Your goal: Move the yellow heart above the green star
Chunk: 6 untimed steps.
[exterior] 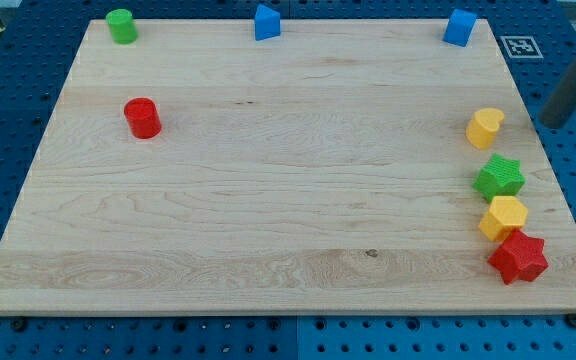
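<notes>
The yellow heart [485, 127] lies near the board's right edge. The green star [499, 177] sits just below it, a small gap between them. My tip [550, 122] is the lower end of a dark rod coming in from the view's upper right. It sits to the right of the yellow heart, apart from it, at the board's right edge.
Below the green star lie a yellow hexagon [503, 217] and a red star [518, 258], close together. A red cylinder [142, 117] is at the left. A green cylinder [121, 26], a blue block [266, 22] and a blue cube [459, 27] line the wooden board's [268, 200] top edge.
</notes>
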Motion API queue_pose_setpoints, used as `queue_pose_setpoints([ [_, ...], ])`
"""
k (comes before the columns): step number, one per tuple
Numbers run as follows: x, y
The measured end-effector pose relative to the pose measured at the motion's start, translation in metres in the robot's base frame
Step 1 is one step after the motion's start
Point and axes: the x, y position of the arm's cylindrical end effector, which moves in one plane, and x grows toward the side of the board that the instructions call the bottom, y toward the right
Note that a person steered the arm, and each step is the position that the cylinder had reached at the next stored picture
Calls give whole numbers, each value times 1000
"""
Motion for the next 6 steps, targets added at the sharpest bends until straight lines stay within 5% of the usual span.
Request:
queue_pose_setpoints([
  [6,0,-67],
])
